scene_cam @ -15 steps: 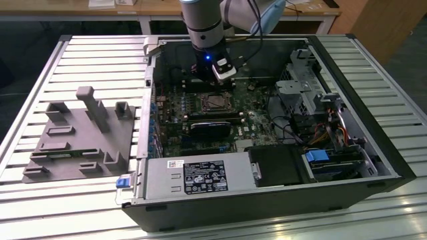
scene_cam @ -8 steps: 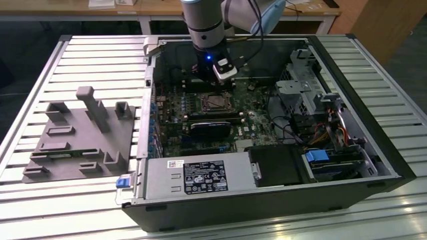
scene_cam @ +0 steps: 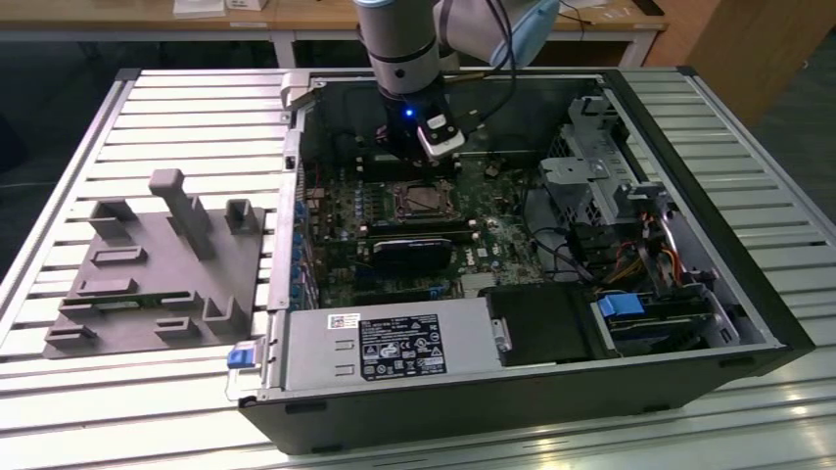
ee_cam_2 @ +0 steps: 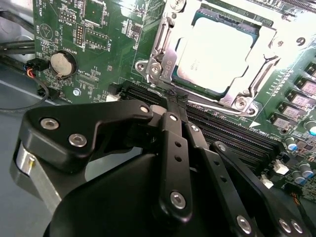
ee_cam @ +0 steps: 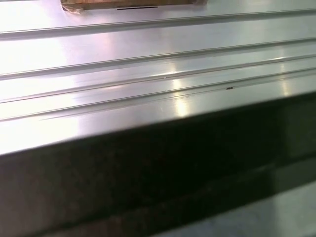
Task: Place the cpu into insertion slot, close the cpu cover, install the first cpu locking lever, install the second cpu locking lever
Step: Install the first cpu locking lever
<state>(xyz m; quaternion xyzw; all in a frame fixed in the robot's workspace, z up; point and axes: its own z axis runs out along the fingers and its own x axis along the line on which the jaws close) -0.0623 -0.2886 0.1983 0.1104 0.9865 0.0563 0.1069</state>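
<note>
In the second wrist view the cpu [ee_cam_2: 212, 52] lies with its silvery top up in the insertion slot [ee_cam_2: 232, 101] on the green board. The cpu cover [ee_cam_2: 165, 54], a silver frame, lies flat around it. A thin metal lever [ee_cam_2: 159, 37] runs along one side of the socket. My gripper [ee_cam_2: 171, 98] is shut with nothing between its black fingers [ee_cam_2: 173, 143]; the tips sit just outside the socket's corner, by the memory slots. In the exterior view the gripper [scene_cam: 429, 174] hangs inside the open case, right above the far edge of the insertion slot [scene_cam: 395, 201].
Long black memory slots [ee_cam_2: 222, 133] lie beside the socket, and a coin battery [ee_cam_2: 63, 63] sits nearby. A black fan block [scene_cam: 409, 253], a power supply [scene_cam: 392, 343] and a drive cage [scene_cam: 588, 166] crowd the case. A grey fixture [scene_cam: 157, 264] stands on the slatted table [ee_cam: 148, 64].
</note>
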